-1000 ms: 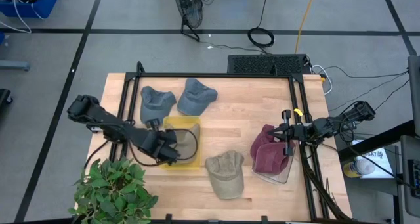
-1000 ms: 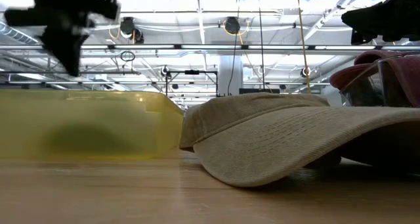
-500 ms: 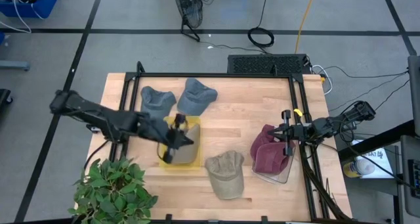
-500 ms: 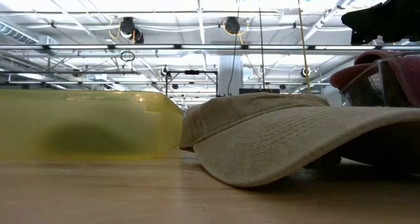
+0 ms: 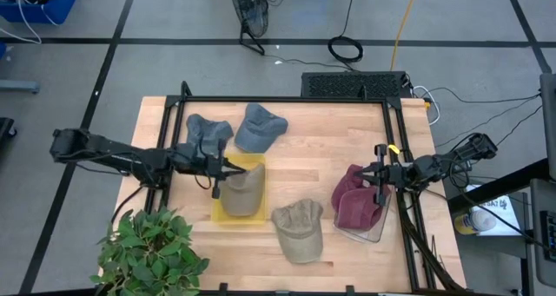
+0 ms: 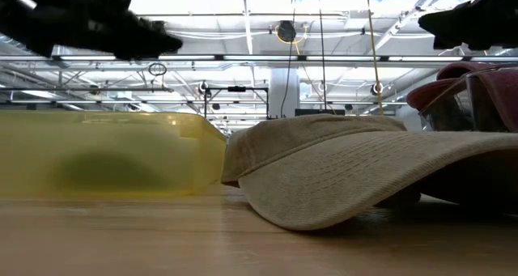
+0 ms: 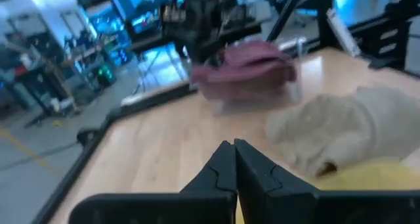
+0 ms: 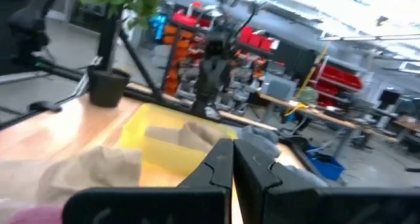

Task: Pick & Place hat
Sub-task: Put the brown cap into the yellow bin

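A tan hat (image 5: pixel 244 190) lies inside the yellow bin (image 5: pixel 256 163) at the table's middle left. My left gripper (image 5: pixel 228 168) is shut and level, just over the bin's far left corner, clear of the hat; its closed fingertips (image 7: pixel 233 146) hold nothing. A second tan hat (image 5: pixel 298 231) rests brim-down on the wood near the front, large in the low view (image 6: pixel 340 171). A maroon hat (image 5: pixel 354 202) sits in a clear bin (image 5: pixel 369 233) at the right. My right gripper (image 5: pixel 376 175) hangs shut above that bin's far edge.
Two grey-blue hats (image 5: pixel 208 133) (image 5: pixel 261 127) lie on the far left part of the table. A potted plant (image 5: pixel 152 253) stands at the near left corner. A black frame (image 5: pixel 287 100) runs along the far and right edges. Bare wood lies between the bins.
My left gripper has come up out of the yellow bin and shifted slightly toward the table's middle, tipping from pointing down to level. Its fingers look shut throughout. The tan hat stays lying in the bin. My right arm has kept still.
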Controlling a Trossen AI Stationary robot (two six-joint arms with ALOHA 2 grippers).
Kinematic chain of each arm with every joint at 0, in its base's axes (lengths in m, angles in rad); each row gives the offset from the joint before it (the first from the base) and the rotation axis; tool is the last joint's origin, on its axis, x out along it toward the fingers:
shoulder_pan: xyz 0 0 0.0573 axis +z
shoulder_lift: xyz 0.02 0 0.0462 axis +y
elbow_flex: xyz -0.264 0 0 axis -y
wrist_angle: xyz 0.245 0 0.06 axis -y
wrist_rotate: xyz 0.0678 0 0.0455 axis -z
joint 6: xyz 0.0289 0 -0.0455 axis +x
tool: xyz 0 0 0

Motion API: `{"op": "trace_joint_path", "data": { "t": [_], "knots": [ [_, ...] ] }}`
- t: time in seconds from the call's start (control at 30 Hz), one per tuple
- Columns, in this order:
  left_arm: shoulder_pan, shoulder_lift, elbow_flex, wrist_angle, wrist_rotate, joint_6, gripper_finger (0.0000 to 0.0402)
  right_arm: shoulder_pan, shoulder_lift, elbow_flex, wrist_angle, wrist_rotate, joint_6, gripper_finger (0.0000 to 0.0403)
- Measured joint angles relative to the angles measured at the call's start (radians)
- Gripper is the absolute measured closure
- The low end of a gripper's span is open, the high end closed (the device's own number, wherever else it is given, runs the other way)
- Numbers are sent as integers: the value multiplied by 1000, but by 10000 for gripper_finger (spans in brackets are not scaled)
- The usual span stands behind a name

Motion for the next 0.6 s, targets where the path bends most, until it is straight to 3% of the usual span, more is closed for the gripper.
{"op": "trace_joint_path", "data": {
  "t": [0.27,0.4,0.6],
  "knots": [
    [43,-9,-49,26,-1,-50,385,-21,158,59,159,97,-43,403],
    [48,-9,-49,45,-2,-50,387,-53,324,238,83,92,42,403],
    [48,-9,-49,53,-2,-51,398,-87,724,573,-100,87,152,403]
  ]
}}
